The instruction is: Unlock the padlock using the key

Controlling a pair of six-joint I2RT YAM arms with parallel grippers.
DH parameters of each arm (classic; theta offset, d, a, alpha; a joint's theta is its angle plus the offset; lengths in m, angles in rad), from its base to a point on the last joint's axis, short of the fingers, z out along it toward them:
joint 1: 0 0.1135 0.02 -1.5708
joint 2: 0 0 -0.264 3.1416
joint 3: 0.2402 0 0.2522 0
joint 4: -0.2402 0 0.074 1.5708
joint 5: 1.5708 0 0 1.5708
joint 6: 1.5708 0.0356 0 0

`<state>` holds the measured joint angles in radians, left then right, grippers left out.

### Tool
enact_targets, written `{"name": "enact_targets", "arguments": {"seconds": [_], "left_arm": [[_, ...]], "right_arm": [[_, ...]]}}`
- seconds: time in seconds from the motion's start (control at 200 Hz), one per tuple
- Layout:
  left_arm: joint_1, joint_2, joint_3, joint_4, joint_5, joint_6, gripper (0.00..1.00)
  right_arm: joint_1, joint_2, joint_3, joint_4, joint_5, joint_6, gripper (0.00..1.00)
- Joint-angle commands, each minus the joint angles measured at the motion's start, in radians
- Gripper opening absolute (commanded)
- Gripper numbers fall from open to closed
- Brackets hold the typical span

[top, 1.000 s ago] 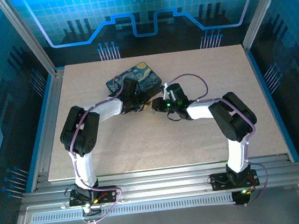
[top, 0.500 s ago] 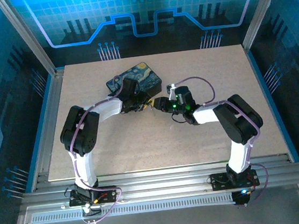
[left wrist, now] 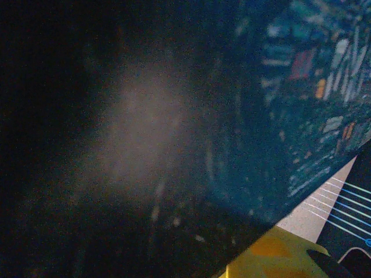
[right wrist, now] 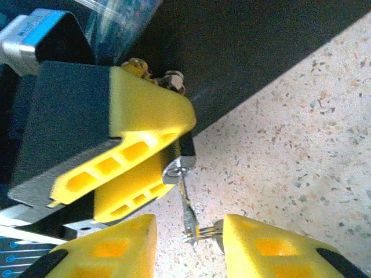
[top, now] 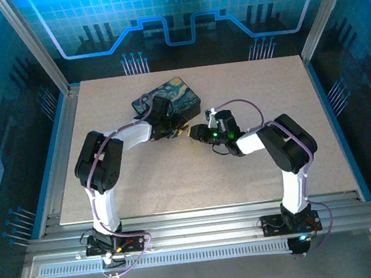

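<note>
My left gripper [top: 180, 131] is shut on the tiny dark padlock [right wrist: 181, 168], which is pinched between its yellow fingers [right wrist: 139, 130] just off the painted box's corner. In the right wrist view the padlock's silver keyhole face points toward the camera. The thin silvery key [right wrist: 186, 208] sticks out of that face, with a small ring at its near end. My right gripper [right wrist: 190, 243] is open, one yellow finger on each side of the key's near end. The ring touches the right-hand finger [right wrist: 266, 246]. From above, the right gripper [top: 194, 134] sits tip to tip with the left.
The dark box with the blue-yellow swirl painting [top: 167, 95] lies just behind both grippers, and its side looms close in the left wrist view [left wrist: 278, 116]. The speckled beige tabletop [top: 254, 91] stretches out to the right and front. Metal frame rails [top: 63, 153] border the table.
The right arm's wrist and forearm swung right, then came back left toward the left gripper. The left arm and the box have stayed put.
</note>
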<state>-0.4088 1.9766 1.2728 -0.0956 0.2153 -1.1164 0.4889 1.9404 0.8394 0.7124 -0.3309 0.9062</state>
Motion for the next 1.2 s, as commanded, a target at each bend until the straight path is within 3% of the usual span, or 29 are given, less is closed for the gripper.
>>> {"name": "enact_targets", "arguments": {"seconds": [0.0,0.285,0.465,0.605,0.705,0.835,0.93,1.036,1.116,1.196], "left_arm": [[0.011,0.08,-0.044,-0.187,0.081,-0.058,0.0],[0.014,0.079,-0.05,-0.18,0.087,-0.065,0.0],[0.013,0.071,-0.055,-0.182,0.086,-0.064,0.0],[0.011,0.071,-0.059,-0.187,0.082,-0.057,0.0],[-0.002,0.072,-0.058,-0.203,0.069,-0.051,0.0],[-0.016,0.088,-0.062,-0.207,0.063,-0.05,0.0],[-0.024,0.098,-0.068,-0.201,0.063,-0.05,0.0],[-0.034,0.103,-0.074,-0.19,0.067,-0.051,0.0],[-0.036,0.106,-0.078,-0.184,0.078,-0.055,0.0],[-0.037,0.106,-0.081,-0.181,0.082,-0.052,0.0]], "right_arm": [[0.0,0.031,0.027,0.043,-0.014,0.017,0.31],[0.011,0.076,0.034,0.083,-0.024,0.043,0.19],[0.012,0.091,0.034,0.133,-0.027,0.062,0.0],[0.013,0.064,0.014,0.151,0.022,0.081,0.0],[0.015,-0.002,0.027,0.028,0.101,0.059,0.0],[0.048,-0.092,0.141,-0.321,0.244,-0.063,0.0],[0.056,-0.089,0.181,-0.37,0.244,-0.084,0.0],[0.04,-0.039,0.187,-0.256,0.118,-0.047,0.0],[0.021,0.037,0.187,-0.087,-0.003,0.075,0.0],[0.005,0.09,0.162,0.094,-0.032,0.21,0.0]]}}
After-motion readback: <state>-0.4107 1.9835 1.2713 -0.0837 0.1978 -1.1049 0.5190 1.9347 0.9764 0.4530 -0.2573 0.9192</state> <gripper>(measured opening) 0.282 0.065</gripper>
